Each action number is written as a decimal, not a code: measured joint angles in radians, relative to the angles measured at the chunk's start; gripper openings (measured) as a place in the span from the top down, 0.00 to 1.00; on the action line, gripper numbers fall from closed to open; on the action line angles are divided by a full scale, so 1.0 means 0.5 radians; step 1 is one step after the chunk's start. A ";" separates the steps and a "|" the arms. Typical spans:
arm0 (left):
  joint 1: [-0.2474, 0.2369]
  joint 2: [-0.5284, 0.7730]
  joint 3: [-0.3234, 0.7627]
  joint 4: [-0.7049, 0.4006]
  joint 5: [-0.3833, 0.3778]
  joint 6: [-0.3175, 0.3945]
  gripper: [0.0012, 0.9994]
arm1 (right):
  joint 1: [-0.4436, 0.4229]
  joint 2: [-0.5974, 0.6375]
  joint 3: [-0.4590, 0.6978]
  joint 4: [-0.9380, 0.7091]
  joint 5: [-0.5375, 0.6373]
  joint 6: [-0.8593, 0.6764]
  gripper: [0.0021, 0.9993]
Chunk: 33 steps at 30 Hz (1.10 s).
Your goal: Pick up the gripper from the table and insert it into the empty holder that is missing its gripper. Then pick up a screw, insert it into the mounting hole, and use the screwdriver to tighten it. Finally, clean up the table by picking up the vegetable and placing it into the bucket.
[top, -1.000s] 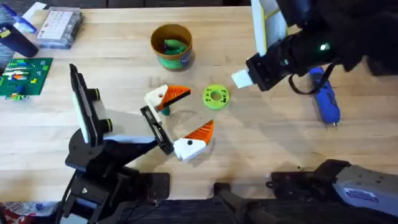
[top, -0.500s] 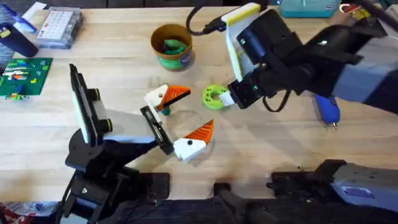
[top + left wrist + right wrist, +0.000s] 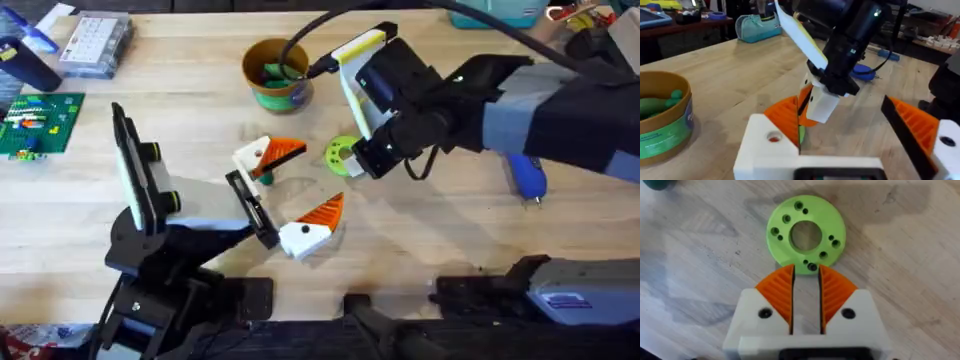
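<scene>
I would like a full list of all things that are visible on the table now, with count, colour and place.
bucket: 1, tan with green band, far centre; green item inside.
green disc: 1, lime, centre, in front of the right gripper.
screwdriver: 1, blue, right side.
brick plate: 1, green, left edge.
clear box: 1, far left.
left gripper: 1, white with orange pads, open, centre.
right gripper: 1, white with orange pads, narrow gap, at the disc's edge.

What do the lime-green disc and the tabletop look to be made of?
Lime-green disc: probably plastic, matte, perhaps 3D-printed; uniform colour, clean round holes, one central hole, no shine. Tabletop: wood, likely butcher-block, smooth satin finish; visible grain and joined strips.
</scene>
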 joint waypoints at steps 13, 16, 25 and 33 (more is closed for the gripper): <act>0.000 0.000 0.000 0.000 0.000 0.000 0.00 | 0.010 0.094 0.000 0.034 0.011 -0.024 0.74; 0.000 0.000 0.000 0.000 0.000 0.000 0.00 | 0.010 0.101 0.000 0.036 0.021 -0.024 0.74; 0.000 0.000 0.000 0.000 0.000 0.000 0.00 | 0.010 0.101 0.000 0.036 0.031 -0.024 0.75; 0.000 0.000 0.000 0.000 0.000 0.001 0.00 | 0.009 0.101 0.000 0.036 0.053 -0.033 1.00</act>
